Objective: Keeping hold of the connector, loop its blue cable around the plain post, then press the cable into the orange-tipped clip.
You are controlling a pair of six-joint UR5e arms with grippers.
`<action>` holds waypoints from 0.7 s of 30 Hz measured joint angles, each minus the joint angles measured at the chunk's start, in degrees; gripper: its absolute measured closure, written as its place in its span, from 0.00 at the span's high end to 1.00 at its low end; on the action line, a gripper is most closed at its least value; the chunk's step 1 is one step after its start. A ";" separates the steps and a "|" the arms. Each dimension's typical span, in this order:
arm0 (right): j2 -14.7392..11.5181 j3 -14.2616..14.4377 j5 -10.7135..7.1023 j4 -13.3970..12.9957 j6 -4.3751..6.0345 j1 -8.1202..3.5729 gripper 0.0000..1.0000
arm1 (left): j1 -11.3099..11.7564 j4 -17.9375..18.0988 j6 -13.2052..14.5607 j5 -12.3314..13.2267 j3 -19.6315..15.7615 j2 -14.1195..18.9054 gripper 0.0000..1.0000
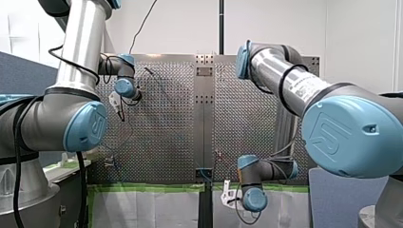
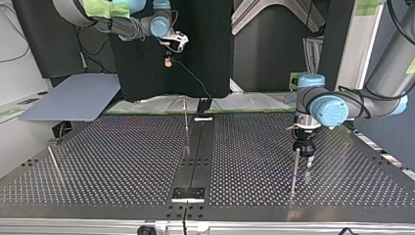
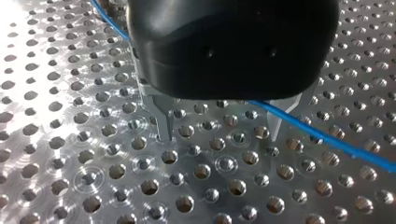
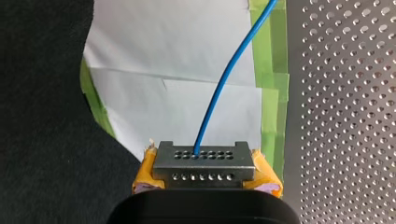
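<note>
Our right gripper (image 4: 205,176) clamps the grey holed metal connector (image 4: 204,161), anchoring the thin blue cable (image 4: 224,79); our left gripper (image 3: 222,125), fingers apart astride that cable, seems poised to steer it.

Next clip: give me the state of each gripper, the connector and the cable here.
right gripper: shut on the connector.
connector: held, past the table edge, over white paper.
blue cable: plugged into the connector, gently curved, not pulled straight.
left gripper: open, fingers low over the table, cable passing one finger, ungripped.
</note>
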 joint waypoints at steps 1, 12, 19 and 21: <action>-0.53 0.47 -0.10 0.17 -0.10 -0.05 0.00 | 0.05 -0.04 0.00 -0.13 0.00 0.00 1.00; -6.72 6.05 -1.01 -3.96 -0.19 -1.68 0.00 | 0.17 -0.25 0.00 -0.62 0.02 0.02 1.00; -10.80 7.22 -1.66 -7.98 0.14 -3.15 0.00 | 0.17 -0.26 0.00 -0.52 0.02 0.01 1.00; -11.84 7.32 -2.18 -8.61 0.22 -3.58 0.00 | 0.17 -0.26 0.00 -0.52 0.02 0.01 1.00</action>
